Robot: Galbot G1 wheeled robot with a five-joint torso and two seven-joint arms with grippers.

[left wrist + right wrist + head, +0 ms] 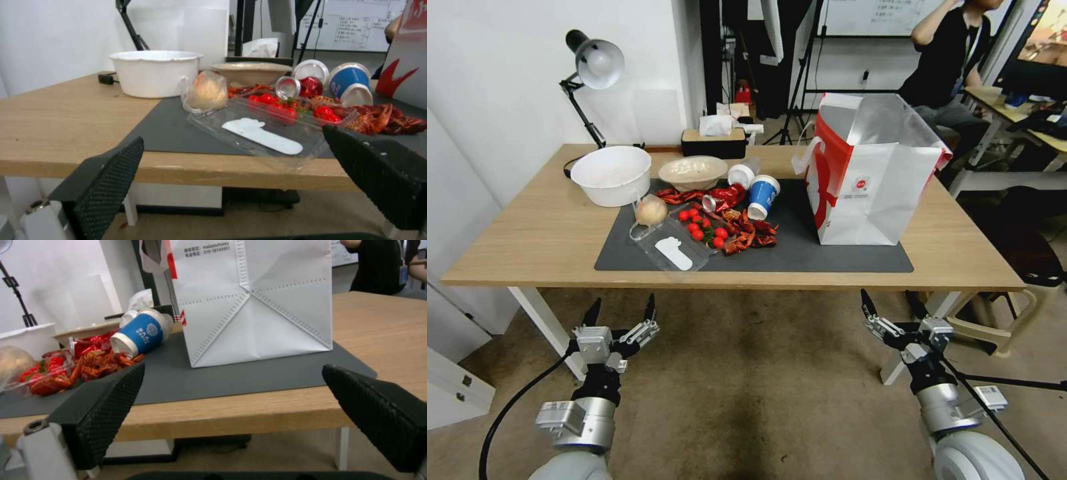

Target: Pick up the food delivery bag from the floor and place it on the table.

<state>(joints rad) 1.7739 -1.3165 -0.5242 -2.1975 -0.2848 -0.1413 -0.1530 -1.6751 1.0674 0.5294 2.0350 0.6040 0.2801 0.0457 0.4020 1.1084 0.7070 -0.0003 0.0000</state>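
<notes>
Food delivery bag (870,177) standing upright on grey mat (800,250), toward bench (527,233) right end, mouth gaping open. Left end effector (620,313) and right end effector (888,305) both hovering over floor (747,387) just off bench front edge, fingers spread wide, gripping nothing.

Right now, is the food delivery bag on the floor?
No, the food delivery bag stands upright on the dark grey mat on the table.
</notes>
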